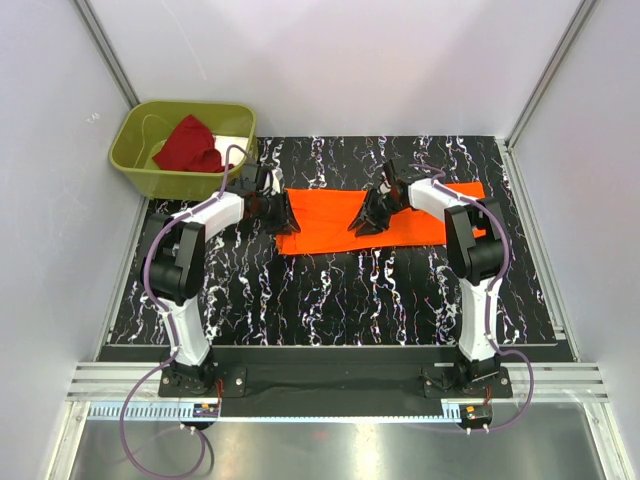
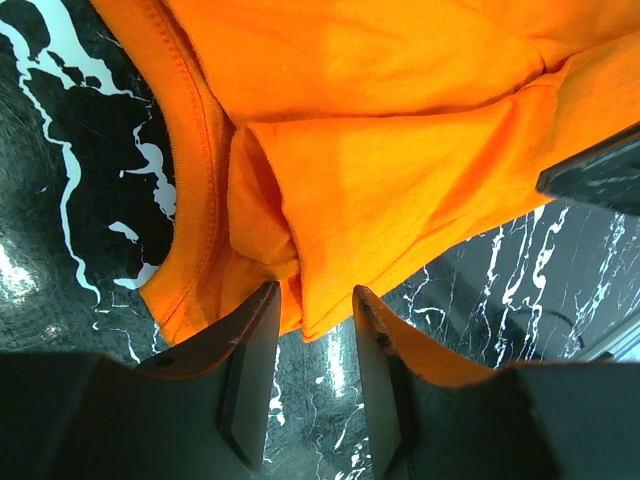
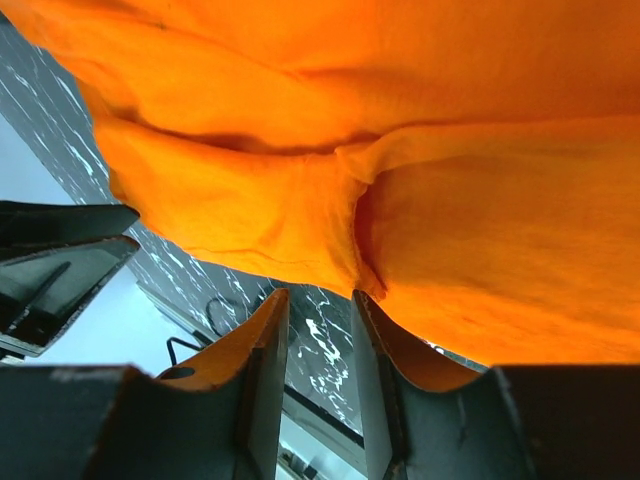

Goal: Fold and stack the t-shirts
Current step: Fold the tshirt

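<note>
Marbled black table [image 1: 330, 300]: its bare stretch runs along the near side of the orange t-shirt [image 1: 325, 228], which lies on it.
Left gripper [image 1: 280, 212]: at the orange t-shirt's left end; fingers narrow, with a puckered fold of its cloth between the tips, not yet gripped.
Right gripper [image 1: 368, 218]: over the orange t-shirt's middle; fingers narrow, part open at a bunched fold of it.
Orange t-shirt: a long strip spread left to right, its right end lying flat.
Dark red t-shirt [image 1: 188, 145]: crumpled, far-left of the orange t-shirt and well apart from it.
Olive-green bin [image 1: 135, 165]: beyond the orange t-shirt's left end, holding the dark red t-shirt.
</note>
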Motion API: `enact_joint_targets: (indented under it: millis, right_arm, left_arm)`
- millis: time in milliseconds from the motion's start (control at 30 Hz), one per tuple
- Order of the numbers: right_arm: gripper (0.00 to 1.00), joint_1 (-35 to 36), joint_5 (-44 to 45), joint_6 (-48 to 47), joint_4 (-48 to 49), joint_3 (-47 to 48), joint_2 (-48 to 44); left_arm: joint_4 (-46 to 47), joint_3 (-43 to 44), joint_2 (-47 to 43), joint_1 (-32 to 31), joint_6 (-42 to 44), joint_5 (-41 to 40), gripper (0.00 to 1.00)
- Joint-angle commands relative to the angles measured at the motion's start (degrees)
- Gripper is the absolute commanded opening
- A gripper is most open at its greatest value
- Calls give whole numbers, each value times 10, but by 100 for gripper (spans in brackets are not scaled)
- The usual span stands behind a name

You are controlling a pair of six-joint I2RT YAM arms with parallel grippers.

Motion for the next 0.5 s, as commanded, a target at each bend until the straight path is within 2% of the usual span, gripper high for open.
enact_joint_targets:
  millis: [0,333,467]
  right_arm:
    - [38,9,-22,-10,16,-8,-11]
    - [37,10,-1,-25,9,-26,-16]
    - [40,9,4,-34,2,-27,-17]
  left_arm:
    - [7,-5,5,-4,-2,18,40]
    - [14,-6,28,-12,-8,37,37]
    - [16,-7,34,-13,-9,40,37]
